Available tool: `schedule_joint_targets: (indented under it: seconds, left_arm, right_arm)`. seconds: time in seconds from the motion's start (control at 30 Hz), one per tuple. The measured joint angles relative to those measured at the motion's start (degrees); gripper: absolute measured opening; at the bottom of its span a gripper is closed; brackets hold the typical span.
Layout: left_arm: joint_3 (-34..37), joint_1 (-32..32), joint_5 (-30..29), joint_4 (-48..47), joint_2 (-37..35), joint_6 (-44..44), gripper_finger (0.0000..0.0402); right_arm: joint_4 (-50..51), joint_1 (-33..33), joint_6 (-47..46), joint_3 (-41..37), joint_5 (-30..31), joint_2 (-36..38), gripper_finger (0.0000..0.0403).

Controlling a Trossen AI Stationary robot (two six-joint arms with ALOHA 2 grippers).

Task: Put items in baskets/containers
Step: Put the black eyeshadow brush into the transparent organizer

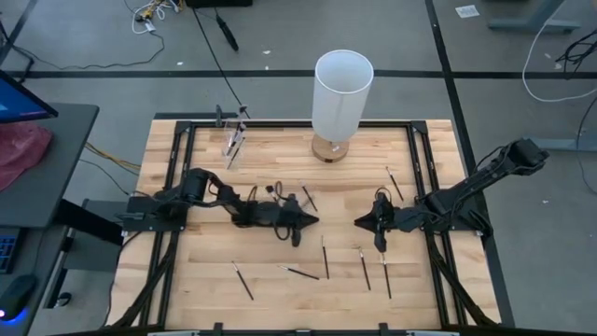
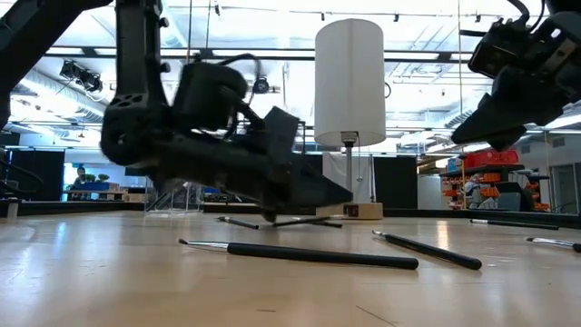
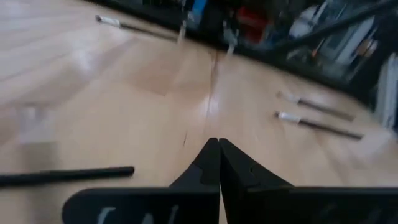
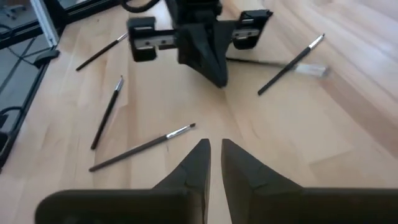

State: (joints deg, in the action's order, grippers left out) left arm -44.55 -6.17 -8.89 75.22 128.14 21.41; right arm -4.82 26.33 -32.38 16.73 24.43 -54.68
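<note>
Several thin dark brushes lie flat and scattered on the wooden table, among them one, another and a third. A clear cup stands at the far left with brushes sticking out of it. My left gripper is low over the table's middle, pointing right, shut with nothing between its fingers. A brush lies just beside it. My right gripper faces it from the right, raised and slanting down. Its fingers stand a narrow gap apart, holding nothing.
A lamp with a white shade stands at the far middle on a wooden base. Black frame rails run along the table's edges. A side desk stands left of the table. Brushes lie on the near half.
</note>
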Motion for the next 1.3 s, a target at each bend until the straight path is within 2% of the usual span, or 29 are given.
schedule_joint_targets:
  seconds: [0.27,0.43,0.5,0.63,0.73,0.83,0.93,1.03,1.2,1.3]
  left_arm:
    - [1.0,0.0,-1.1,3.2,-0.4,0.6,0.0003]
    - [1.4,-0.3,-3.5,0.3,-5.9,0.6,0.0002]
    - [2.1,-0.3,-6.0,-5.9,-10.5,0.6,0.0002]
    - [1.4,-0.2,-14.6,-30.4,-21.9,1.1,0.0001]
    - [0.9,-0.2,-22.4,-48.7,-29.6,6.3,0.0001]
    - [1.0,-0.2,-30.3,-63.9,-35.0,15.6,0.0004]
    - [1.0,-0.1,-33.5,-74.2,-37.3,23.9,0.0031]
    - [1.0,-0.1,-33.4,-78.3,-36.7,30.6,0.008]
    - [0.9,1.2,-33.3,-78.7,-32.2,39.2,0.017]
    - [1.0,3.4,-33.3,-79.1,-29.1,43.2,0.0203]
  right_arm:
    - [-2.1,-0.9,-0.1,0.0,0.9,-2.0,0.0043]
    - [-6.0,-1.6,0.2,0.0,0.6,-5.6,0.0043]
    - [-7.3,-1.8,0.5,0.0,0.6,-7.2,0.0043]
    - [-9.2,-2.5,1.4,0.0,0.6,-10.3,0.0043]
    - [-11.0,-3.8,1.4,0.0,0.6,-12.8,0.0043]
    - [-13.1,-4.6,2.5,0.0,0.6,-15.3,0.0043]
    - [-16.4,-5.3,4.8,0.0,0.6,-17.7,0.0043]
    - [-20.5,-6.0,7.5,0.0,0.6,-20.0,0.0043]
    - [-25.8,-7.0,11.6,0.0,0.6,-23.1,0.0043]
    - [-27.9,-7.6,13.6,0.0,0.6,-23.9,0.0043]
